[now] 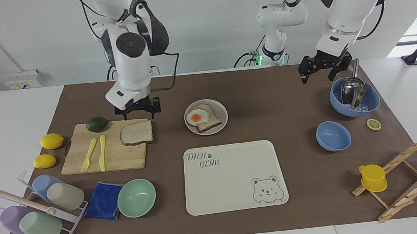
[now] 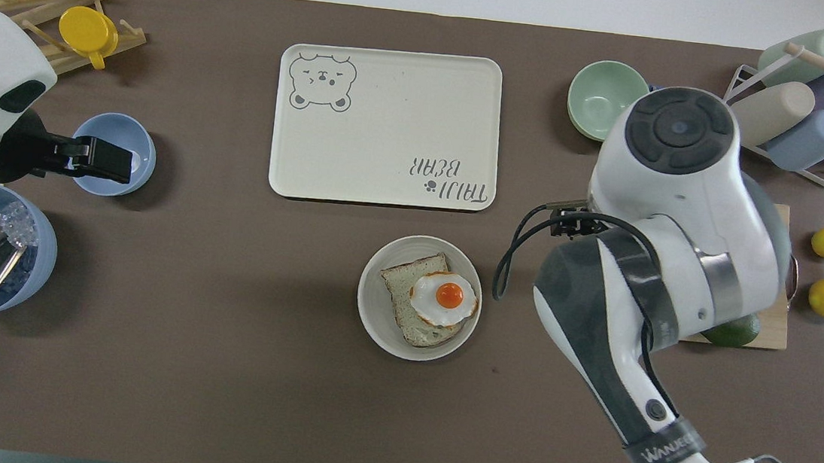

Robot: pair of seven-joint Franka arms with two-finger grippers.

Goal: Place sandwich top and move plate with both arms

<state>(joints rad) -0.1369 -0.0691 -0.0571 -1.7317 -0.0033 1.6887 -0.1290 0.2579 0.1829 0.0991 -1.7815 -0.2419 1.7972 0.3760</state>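
The sandwich top (image 1: 136, 133), a wholemeal bread slice, lies on the wooden cutting board (image 1: 84, 160). My right gripper (image 1: 138, 116) hangs open well above the slice's edge that faces away from the robots, not touching it. In the overhead view the right arm hides the slice. The beige-grey plate (image 1: 222, 123) sits mid-table beside the board and holds a bread slice (image 1: 213, 123) with a fried egg (image 1: 196, 117) on it; the plate also shows in the overhead view (image 2: 373, 324). My left gripper (image 1: 319, 78) waits open in the air beside the large blue bowl (image 1: 371, 101); in the overhead view it (image 2: 105, 159) is over the small blue bowl (image 2: 134, 144).
The bear-printed tray (image 1: 233, 190) lies farther from the robots than the plate. An avocado (image 1: 97, 123), a yellow fork (image 1: 89, 154) and knife (image 1: 102, 152) share the board. A mint bowl (image 1: 136, 198), blue cloth (image 1: 102, 201), cup rack (image 1: 39, 211), two lemons (image 1: 51, 141) and a wooden rack (image 1: 406, 179) stand around.
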